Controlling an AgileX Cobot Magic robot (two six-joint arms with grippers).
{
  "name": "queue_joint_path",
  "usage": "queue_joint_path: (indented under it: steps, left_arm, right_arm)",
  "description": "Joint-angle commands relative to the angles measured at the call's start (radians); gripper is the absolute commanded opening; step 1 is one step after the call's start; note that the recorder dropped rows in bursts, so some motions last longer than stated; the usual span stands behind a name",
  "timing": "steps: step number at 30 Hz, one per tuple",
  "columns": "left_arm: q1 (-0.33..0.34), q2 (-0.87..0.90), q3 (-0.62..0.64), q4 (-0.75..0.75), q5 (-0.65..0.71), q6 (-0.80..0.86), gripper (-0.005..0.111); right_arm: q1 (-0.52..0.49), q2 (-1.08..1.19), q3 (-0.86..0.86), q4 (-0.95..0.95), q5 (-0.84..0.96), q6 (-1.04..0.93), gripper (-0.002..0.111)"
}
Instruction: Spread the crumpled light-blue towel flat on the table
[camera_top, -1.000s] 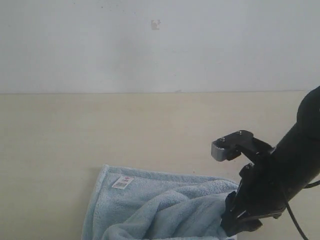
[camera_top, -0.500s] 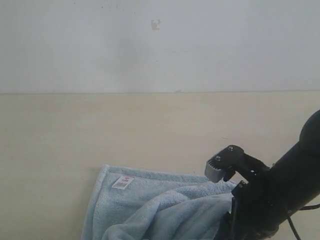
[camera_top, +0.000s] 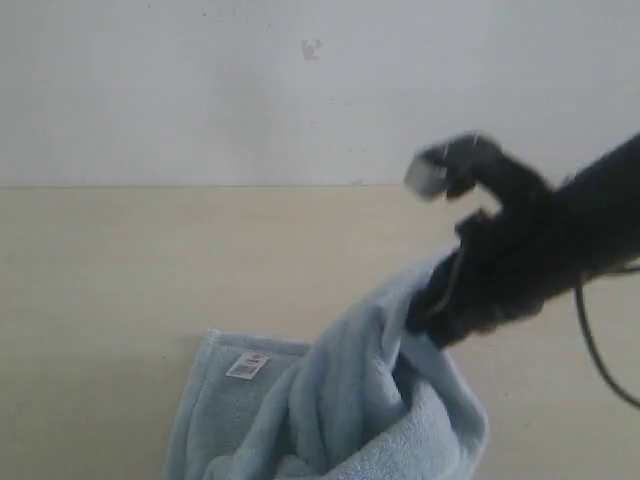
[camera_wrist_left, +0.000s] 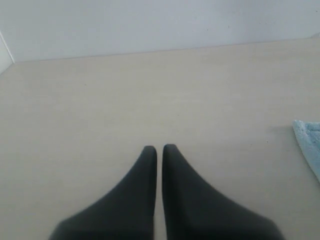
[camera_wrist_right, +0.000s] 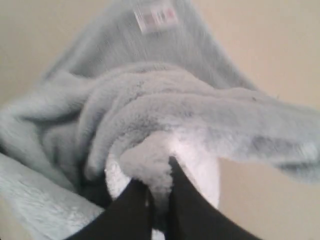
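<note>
The light-blue towel (camera_top: 340, 400) lies crumpled at the near middle of the beige table (camera_top: 150, 260), with its white label (camera_top: 247, 365) face up at a flat corner. My right gripper (camera_top: 425, 315) is shut on a fold of the towel (camera_wrist_right: 165, 120) and holds that part lifted above the table; fabric bulges between its fingers (camera_wrist_right: 182, 200). My left gripper (camera_wrist_left: 159, 148) hovers over bare table, shut with nothing in it. An edge of the towel (camera_wrist_left: 310, 142) shows at the side of the left wrist view.
A pale grey wall (camera_top: 200, 90) rises behind the table's far edge. A black cable (camera_top: 600, 350) hangs from the right arm. Bare table surface stretches left and behind the towel.
The right gripper has closed on the towel's right side and risen, pulling a fold up off the table. The labelled corner stays flat.
</note>
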Motion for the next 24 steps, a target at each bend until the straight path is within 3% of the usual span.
queue_joint_path:
  steps: [1, 5, 8, 15, 18, 24]
  left_arm:
    - [0.003, -0.003, 0.004, 0.001, -0.011, 0.002, 0.004]
    - [0.003, -0.003, 0.004, 0.001, -0.011, 0.002, 0.004]
    - [0.003, -0.003, 0.004, 0.001, -0.011, 0.002, 0.004]
    - [0.003, -0.003, 0.004, 0.001, -0.011, 0.002, 0.004]
    - [0.003, -0.003, 0.004, 0.001, -0.011, 0.002, 0.004]
    - [0.003, -0.003, 0.004, 0.001, -0.009, 0.002, 0.004]
  right_arm:
    - [0.000, -0.218, -0.131, -0.107, -0.090, 0.082, 0.001]
    - [-0.015, -0.323, -0.142, -0.488, -0.487, 0.447, 0.001]
    - [-0.084, -0.326, -0.142, -0.758, -0.548, 0.715, 0.001]
    - [-0.412, -0.140, -0.136, -1.087, -0.199, 1.058, 0.001]
    - [-0.548, -0.035, -0.136, -1.088, -0.090, 1.191, 0.001]
    - [-0.720, 0.091, -0.136, -1.085, 0.141, 1.171, 0.001]
